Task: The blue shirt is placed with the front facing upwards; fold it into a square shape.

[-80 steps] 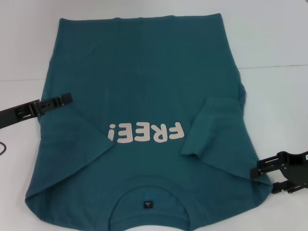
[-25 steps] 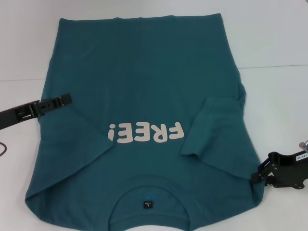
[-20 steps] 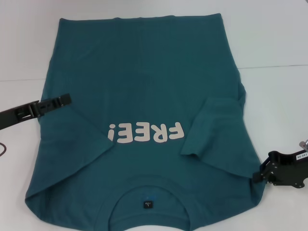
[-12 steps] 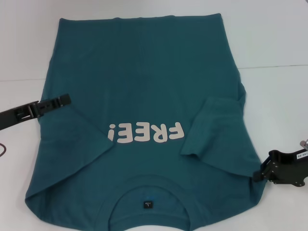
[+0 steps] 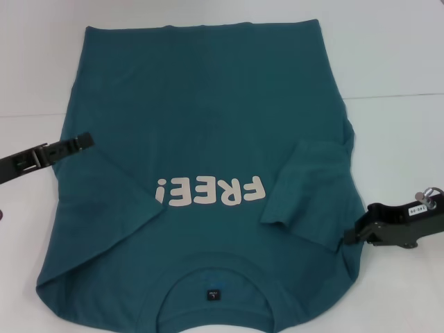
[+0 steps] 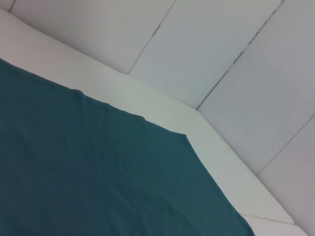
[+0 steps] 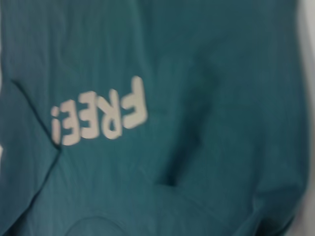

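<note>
The blue shirt [image 5: 208,118] lies front up on the white table [image 5: 395,132], collar and black neck label [image 5: 212,295] nearest me, with the whitish "FREE!" print [image 5: 210,191] upside down. Both sleeves are folded in over the front; the right one [image 5: 305,187] lies beside the print. My right gripper [image 5: 349,236] is at the shirt's right edge near the shoulder, shut on the cloth, which bunches inward there. My left gripper [image 5: 84,141] reaches high over the shirt's left edge. The right wrist view shows the shirt [image 7: 206,73] and print [image 7: 98,117]; the left wrist view shows plain cloth [image 6: 88,177].
White table surface surrounds the shirt on the left, right and far sides. In the left wrist view the table's far edge [image 6: 162,105] meets a pale panelled wall [image 6: 221,44]. A dark cable end shows at the left border [image 5: 2,214].
My right gripper has moved left, and the shirt's near right edge has drawn inward with it. My left gripper has pulled back a little to the left, still over the shirt's left edge.
</note>
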`<state>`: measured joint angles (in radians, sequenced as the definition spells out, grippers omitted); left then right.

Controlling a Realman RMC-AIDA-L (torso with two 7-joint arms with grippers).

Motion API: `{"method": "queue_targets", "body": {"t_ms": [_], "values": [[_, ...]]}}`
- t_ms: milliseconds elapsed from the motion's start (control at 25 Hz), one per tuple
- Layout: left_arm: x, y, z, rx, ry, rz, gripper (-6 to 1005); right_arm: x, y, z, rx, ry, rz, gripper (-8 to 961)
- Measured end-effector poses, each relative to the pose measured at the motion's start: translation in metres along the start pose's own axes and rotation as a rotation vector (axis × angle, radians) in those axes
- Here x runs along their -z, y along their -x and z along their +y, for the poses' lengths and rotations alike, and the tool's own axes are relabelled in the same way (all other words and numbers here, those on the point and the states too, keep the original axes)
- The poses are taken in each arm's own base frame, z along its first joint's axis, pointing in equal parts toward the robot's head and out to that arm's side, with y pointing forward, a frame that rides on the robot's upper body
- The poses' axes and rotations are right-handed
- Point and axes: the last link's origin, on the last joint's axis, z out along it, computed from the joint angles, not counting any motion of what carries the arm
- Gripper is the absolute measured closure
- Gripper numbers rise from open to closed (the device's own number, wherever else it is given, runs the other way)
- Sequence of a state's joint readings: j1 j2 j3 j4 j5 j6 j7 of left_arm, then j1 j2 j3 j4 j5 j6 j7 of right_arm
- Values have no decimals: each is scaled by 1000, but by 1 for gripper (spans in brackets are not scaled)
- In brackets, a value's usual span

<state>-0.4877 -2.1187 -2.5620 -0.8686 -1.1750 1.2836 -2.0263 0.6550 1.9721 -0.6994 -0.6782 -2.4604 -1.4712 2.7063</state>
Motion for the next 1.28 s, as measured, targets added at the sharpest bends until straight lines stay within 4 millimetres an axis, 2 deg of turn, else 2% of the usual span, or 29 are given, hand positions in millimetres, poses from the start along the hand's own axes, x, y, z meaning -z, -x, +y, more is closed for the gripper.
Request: {"method": "queue_targets", "body": {"t_ms": [240, 440, 640, 920, 1280], "values": [[14, 1, -10, 41, -30, 0, 216, 1, 1, 1, 44, 7, -11, 900], [42, -1, -28, 127, -111, -27, 216, 6, 7, 4, 83, -5, -34, 899], [68, 1, -42, 222, -169, -162, 217, 5, 8, 9, 127, 1, -37, 899], [82, 13, -37, 261, -167, -321, 217, 2, 9, 15, 159, 8, -29, 901], [89, 23, -38, 327, -196, -418, 218, 7, 11, 18, 179, 6, -37, 902]]}}
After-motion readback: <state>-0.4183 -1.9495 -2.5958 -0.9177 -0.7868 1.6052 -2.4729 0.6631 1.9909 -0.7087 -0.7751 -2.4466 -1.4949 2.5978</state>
